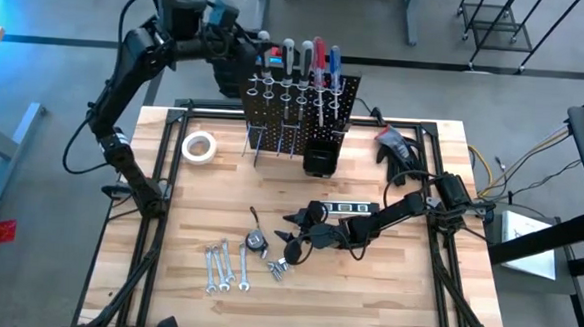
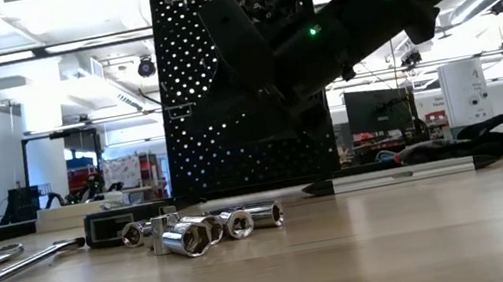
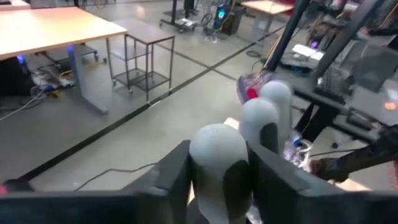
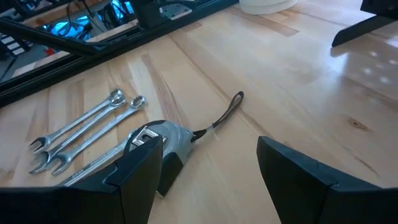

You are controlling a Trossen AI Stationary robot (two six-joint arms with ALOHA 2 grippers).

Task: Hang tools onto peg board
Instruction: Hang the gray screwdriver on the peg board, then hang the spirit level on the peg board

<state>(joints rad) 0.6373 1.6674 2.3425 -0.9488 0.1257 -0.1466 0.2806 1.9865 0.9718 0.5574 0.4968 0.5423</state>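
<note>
1. Your left end effector (image 3: 217, 180) was up at the top edge of the peg board (image 1: 337, 111), its fingers pinching the grey handle of a screwdriver (image 3: 219, 155). Judging by the row, you held it there to seat the shaft in a ring holder beside the others.
2. The other screwdrivers (image 1: 312, 59) stood upright along the top of the board, handles up and shafts down through the rings, which keeps them from tipping.
3. Your right end effector (image 4: 205, 168) hung low over the tabletop (image 1: 366, 288) with its fingers spread wide and nothing between them. The tape measure (image 4: 158, 140) lay just beside one finger, its strap trailing away, so it looked like the next pick.
4. Four wrenches (image 4: 81, 130) lay side by side on the tabletop near the tape measure, and a cluster of sockets (image 2: 195, 231) sat close by, all not yet hung.
5. The small black bin (image 1: 318, 157) sat at the foot of the board; you could not see its contents from any view.
6. The white tape roll (image 1: 200, 146) rested apart, near the board's left side.
</note>
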